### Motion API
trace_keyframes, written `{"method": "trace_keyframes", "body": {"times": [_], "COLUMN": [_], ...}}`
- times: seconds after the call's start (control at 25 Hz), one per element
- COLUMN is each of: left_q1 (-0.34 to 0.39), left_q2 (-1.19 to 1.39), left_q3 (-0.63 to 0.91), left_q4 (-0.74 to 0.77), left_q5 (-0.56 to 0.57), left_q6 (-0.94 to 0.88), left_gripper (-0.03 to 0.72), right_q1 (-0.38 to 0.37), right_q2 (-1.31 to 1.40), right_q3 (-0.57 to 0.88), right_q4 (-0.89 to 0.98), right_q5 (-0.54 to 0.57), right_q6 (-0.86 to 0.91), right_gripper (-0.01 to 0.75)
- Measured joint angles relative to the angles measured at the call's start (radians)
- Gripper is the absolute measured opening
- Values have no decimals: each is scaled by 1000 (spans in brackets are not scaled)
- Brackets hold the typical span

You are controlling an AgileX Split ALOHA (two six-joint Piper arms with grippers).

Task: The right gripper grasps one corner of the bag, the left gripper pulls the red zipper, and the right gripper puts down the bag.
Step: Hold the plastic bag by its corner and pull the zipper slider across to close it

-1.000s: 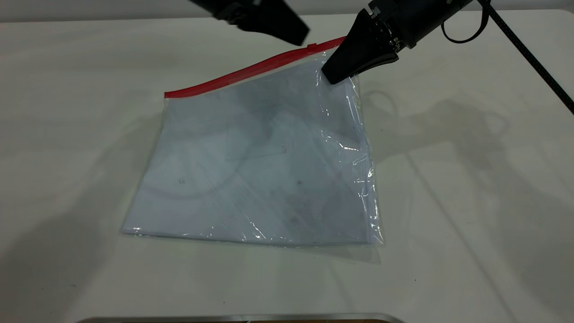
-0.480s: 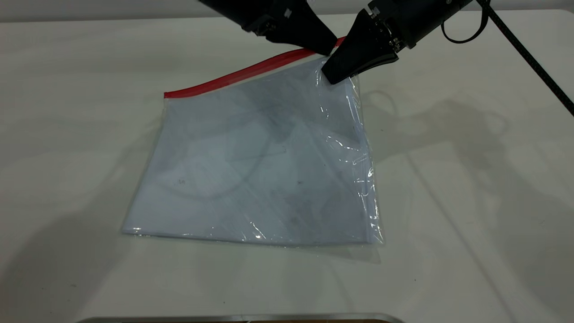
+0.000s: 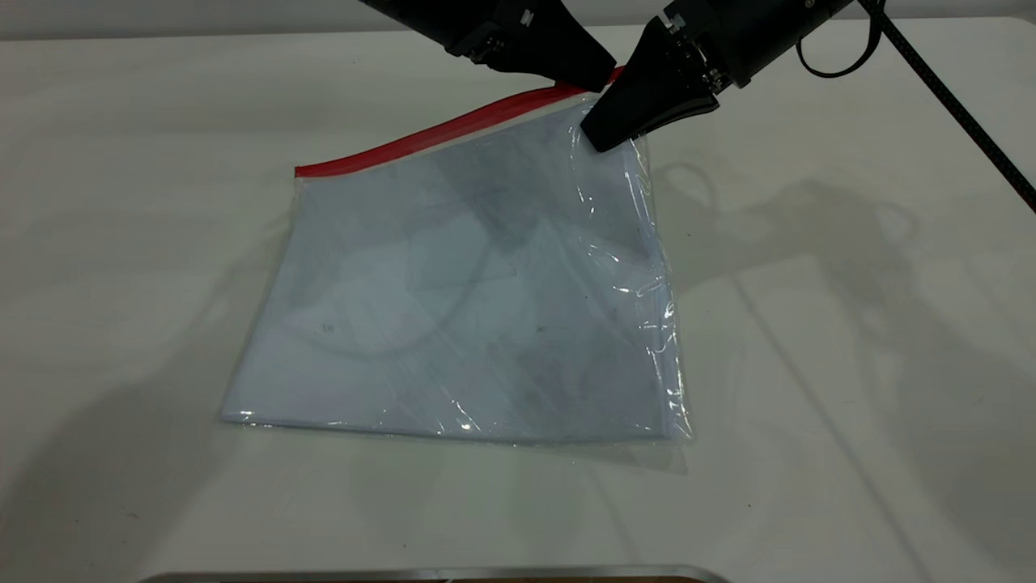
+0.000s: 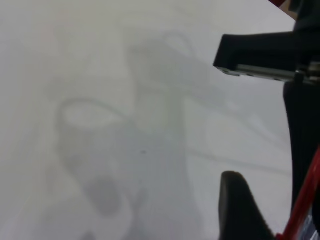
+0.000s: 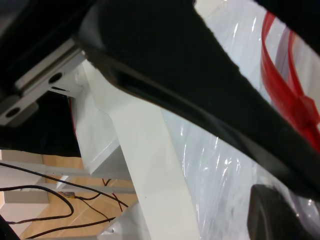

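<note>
The bag (image 3: pixel 453 308), clear plastic with white sheets, lies on the white table, its far right corner lifted. The red zipper (image 3: pixel 429 134) runs along its far edge. My right gripper (image 3: pixel 597 139) is shut on the corner of the bag where the red strip ends. In the right wrist view the bag's plastic (image 5: pixel 220 165) sits between the jaws, with the zipper (image 5: pixel 280 70) and its slider (image 5: pixel 306 111) close by. My left gripper (image 3: pixel 600 81) is at the zipper's right end, next to the right gripper. In the left wrist view its jaws stand apart, with the red strip (image 4: pixel 305 200) beside one finger (image 4: pixel 240 210).
The right arm's black cable (image 3: pixel 955 97) slants over the table's far right. A metal edge (image 3: pixel 437 573) runs along the near side. The table's edge and floor cables (image 5: pixel 60 195) show in the right wrist view.
My left gripper has moved right and down, a little closer to the zipper's right end beside the right gripper. The right gripper and the bag have stayed put.
</note>
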Motion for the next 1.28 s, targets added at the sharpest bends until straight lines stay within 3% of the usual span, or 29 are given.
{"method": "trace_keyframes", "body": {"times": [0.64,1.0,1.28], "left_q1": [0,0,0], "left_q2": [0,0,-1], "left_q3": [0,-2,-2], "left_q4": [35,71,77], "left_q5": [5,2,-12], "left_q6": [-5,-5,11], "left_gripper": [370,166,124], "right_q1": [0,0,0], "right_q2": [0,1,1], "right_q3": [0,0,0], "right_q4": [0,-2,-2], "right_q5": [0,-6,-12], "right_q6": [0,0,0], "right_gripper": [35,36,37]}}
